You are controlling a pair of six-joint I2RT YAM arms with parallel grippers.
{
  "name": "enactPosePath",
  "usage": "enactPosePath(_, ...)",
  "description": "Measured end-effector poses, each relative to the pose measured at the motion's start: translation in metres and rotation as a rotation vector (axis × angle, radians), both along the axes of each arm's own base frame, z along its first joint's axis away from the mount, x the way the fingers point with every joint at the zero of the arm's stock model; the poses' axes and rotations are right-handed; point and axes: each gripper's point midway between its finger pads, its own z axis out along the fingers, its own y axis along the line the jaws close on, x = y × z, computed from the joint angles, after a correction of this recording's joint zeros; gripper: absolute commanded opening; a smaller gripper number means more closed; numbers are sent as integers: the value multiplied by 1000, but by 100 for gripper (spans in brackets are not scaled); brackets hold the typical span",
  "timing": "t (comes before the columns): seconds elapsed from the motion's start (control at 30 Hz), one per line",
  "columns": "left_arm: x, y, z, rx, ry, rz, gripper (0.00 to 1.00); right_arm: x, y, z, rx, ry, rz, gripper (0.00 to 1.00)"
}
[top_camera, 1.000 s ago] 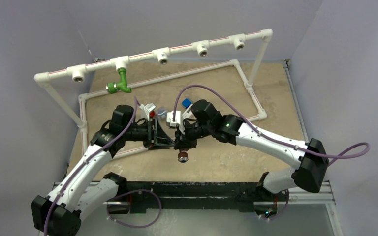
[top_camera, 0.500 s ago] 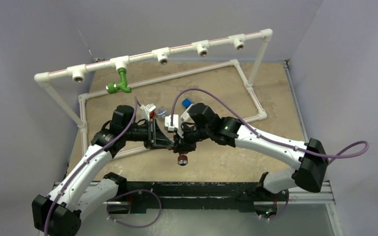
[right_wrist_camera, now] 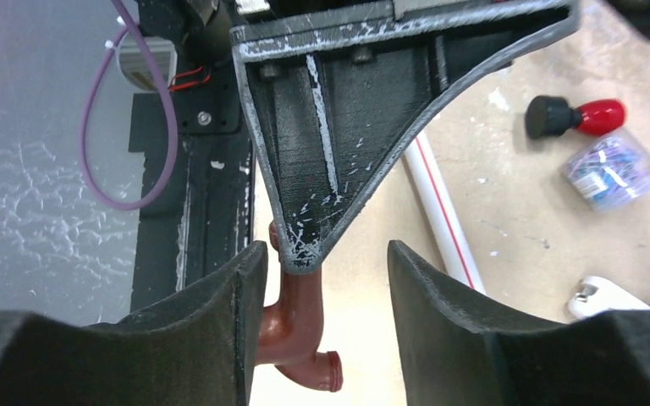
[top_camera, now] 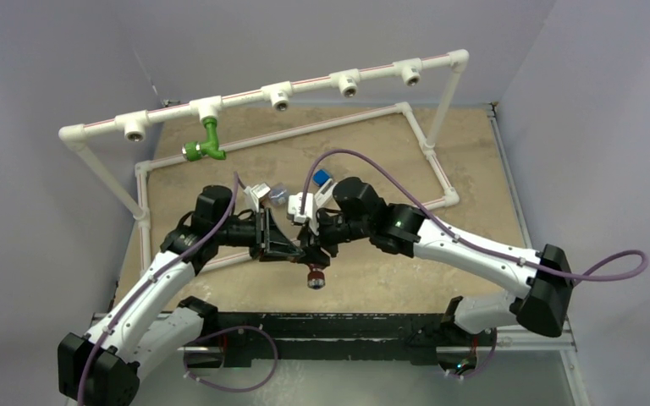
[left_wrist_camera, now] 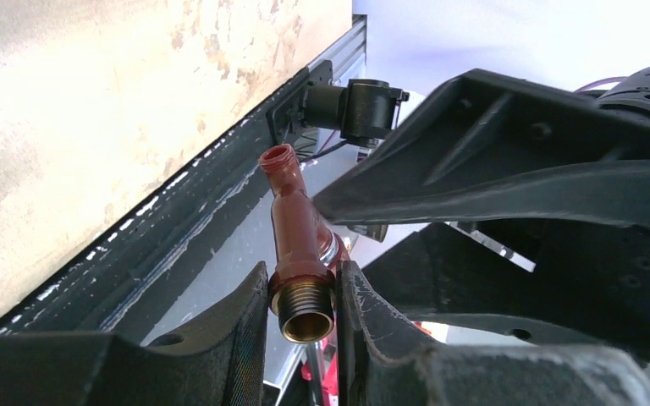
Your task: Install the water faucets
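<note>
Top view: the reddish-brown faucet (top_camera: 314,276) is held up well above the desk. Left wrist: the left hand (left_wrist_camera: 303,275) has clamped its brass thread. Right wrist: the right hand (right_wrist_camera: 323,254) has just spread wide and let go, so a fresh grip on the faucet looks to come next.

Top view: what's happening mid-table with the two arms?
The left gripper is shut on the brass threaded end of the reddish-brown plastic faucet. The right gripper faces it with jaws open, not gripping. The bright green plastic faucet already hangs from a tee on the white pipe rail; the brown one is not yet installed.
</note>
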Motion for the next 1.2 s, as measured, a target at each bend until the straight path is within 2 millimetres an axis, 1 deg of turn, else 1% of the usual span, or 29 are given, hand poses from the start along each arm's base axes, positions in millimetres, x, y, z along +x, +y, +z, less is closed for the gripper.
enactPosePath(0.1, -1, 0, 2, -12, 15, 3, 0, 0, -3, 16, 46, -29, -9, 60)
enactPosePath(0.2, -2, -1, 6, -30, 14, 3, 0, 0, -7, 29, 77, -54, -21, 61)
enactPosePath(0.3, -4, -2, 6, -49, 33, 1, 0, -4, -14, 43, 118, -80, -24, 62)
enactPosePath(0.43, -6, -3, 7, -73, 72, 4, 0, -12, -31, 58, 180, -131, -25, 63)
enactPosePath(0.6, -2, 1, 18, -139, 92, 32, 0, -19, -53, 70, 245, -222, -32, 65)
enactPosePath(0.7, -2, 3, 23, -173, 106, 44, 0, -21, -62, 75, 269, -281, -25, 64)
enactPosePath(0.83, -4, 3, 30, -225, 127, 57, 0, -20, -69, 75, 279, -347, -21, 65)
enactPosePath(0.97, -6, 5, 33, -289, 176, 86, 0, -20, -73, 62, 261, -401, 5, 65)
enactPosePath(1.07, -6, 6, 39, -330, 215, 107, 0, -18, -73, 55, 249, -434, 23, 65)
enactPosePath(1.2, -6, 8, 51, -380, 229, 127, 0, -16, -69, 58, 274, -490, 41, 65)
